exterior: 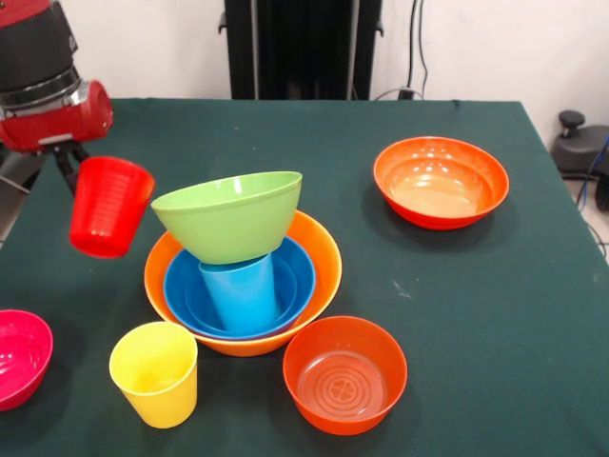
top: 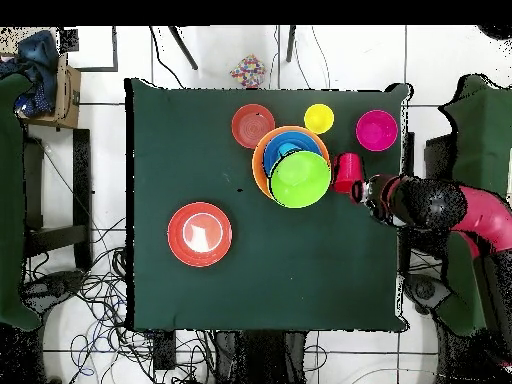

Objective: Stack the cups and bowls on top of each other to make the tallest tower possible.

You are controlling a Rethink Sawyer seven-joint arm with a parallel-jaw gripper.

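Observation:
The tower stands at mid-table: a pale orange bowl holds a blue bowl, a light blue cup stands in it, and a lime green bowl sits tilted on the cup. My gripper is shut on a red cup and holds it tilted in the air just left of the tower. In the overhead view the red cup hangs right of the green bowl, with the gripper behind it. A yellow cup stands upright in front. The small light blue bowl is not visible.
A magenta-pink bowl sits at the front left edge. One red-orange bowl sits in front of the tower, and a wider red-orange bowl sits at the far right. The arm's red wrist hangs over the table's left edge.

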